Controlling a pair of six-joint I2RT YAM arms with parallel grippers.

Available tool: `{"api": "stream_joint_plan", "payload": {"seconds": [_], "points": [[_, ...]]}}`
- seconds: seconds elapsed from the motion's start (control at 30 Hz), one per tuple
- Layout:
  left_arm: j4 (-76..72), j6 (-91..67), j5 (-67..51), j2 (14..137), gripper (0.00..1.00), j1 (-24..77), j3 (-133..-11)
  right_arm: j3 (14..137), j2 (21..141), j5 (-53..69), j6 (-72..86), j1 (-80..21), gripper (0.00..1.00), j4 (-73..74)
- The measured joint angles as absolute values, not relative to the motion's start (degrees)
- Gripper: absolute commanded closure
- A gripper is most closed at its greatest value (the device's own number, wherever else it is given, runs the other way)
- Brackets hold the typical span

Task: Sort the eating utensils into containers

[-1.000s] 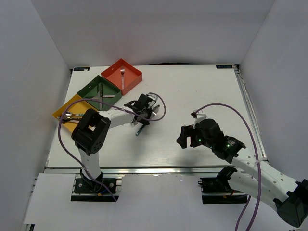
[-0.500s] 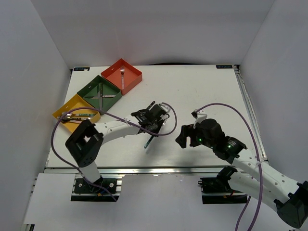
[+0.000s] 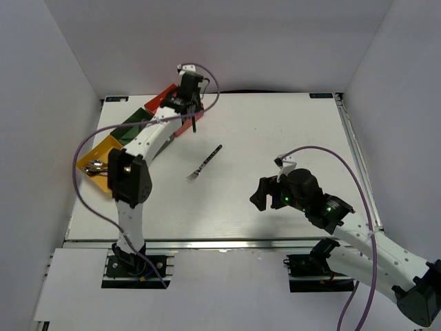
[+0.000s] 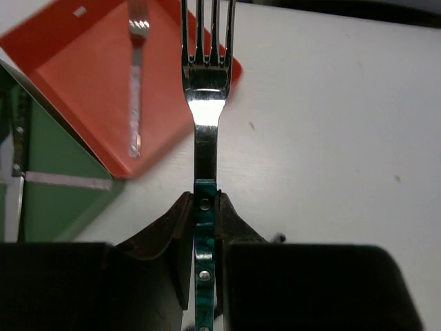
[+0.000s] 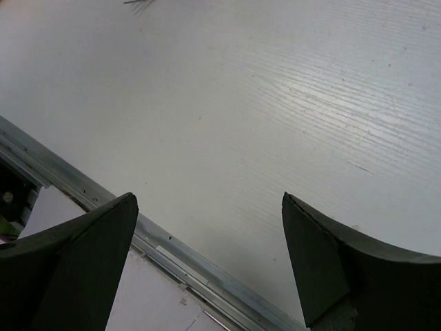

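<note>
The teal-handled fork [image 4: 205, 131] is a slim, rigid piece of metal. It is light enough that weight is no worry, but its polished neck and tines are slick and narrow. The riveted handle looks the better place to pinch, and squarely, so the fork cannot twist. That is where the left gripper [image 4: 205, 207] has it: the jaws are drawn in close and clamped on either narrow edge of the handle. The neck and tines run straight out ahead of the fingertips.

Ahead and to the left of the jaws lies the red-orange tray [image 4: 62, 103], with a silver fork [image 4: 136, 83] already in it. In the wrist view the held fork's tines cross that tray's right-hand corner, while its handle is over the bare table [image 4: 331, 138]. Closer in, on the left of the jaws, is the dark green tray [image 4: 62, 210] (a pale knife [image 4: 62, 181] lies across it). A long thin piece held by one end may pivot or skid on release, so a low drop looks wise.

The right gripper [image 5: 208, 207] stands spread wide with nothing between its fingers, only table below. A loose fork [image 3: 204, 163] lies on the table, well apart from both sets of jaws
</note>
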State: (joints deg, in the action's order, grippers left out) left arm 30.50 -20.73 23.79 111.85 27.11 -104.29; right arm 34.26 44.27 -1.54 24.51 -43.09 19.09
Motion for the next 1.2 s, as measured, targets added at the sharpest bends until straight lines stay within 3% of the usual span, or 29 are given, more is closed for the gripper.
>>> {"api": "stream_joint_plan", "payload": {"seconds": [0.13,0.23,0.6,1.07,1.17,1.2], "points": [[33.93,-17.32,25.87,126.48,1.0,22.0,-122.87,34.26,45.34,-1.21,24.6,-43.09,0.11,19.0],[34.46,-13.47,27.75,134.23,1.0,19.68,-129.91,34.26,45.84,-1.15,24.43,-43.09,0.11,18.94],[32.16,-10.48,21.32,139.94,1.0,12.71,-130.28,34.0,48.66,0.86,23.7,-43.09,0.11,17.39],[24.51,-9.5,19.03,139.96,1.0,11.92,-130.17,33.85,56.45,3.09,23.46,-43.09,0.11,13.96],[23.03,-9.54,18.83,140.18,0.89,11.33,-130.26,33.85,57.84,3.25,23.33,-43.09,0.11,13.37],[22.48,-9.52,18.83,140.38,0.71,11.11,-130.26,33.85,58.24,3.25,23.31,-43.09,0.11,13.32]]}}
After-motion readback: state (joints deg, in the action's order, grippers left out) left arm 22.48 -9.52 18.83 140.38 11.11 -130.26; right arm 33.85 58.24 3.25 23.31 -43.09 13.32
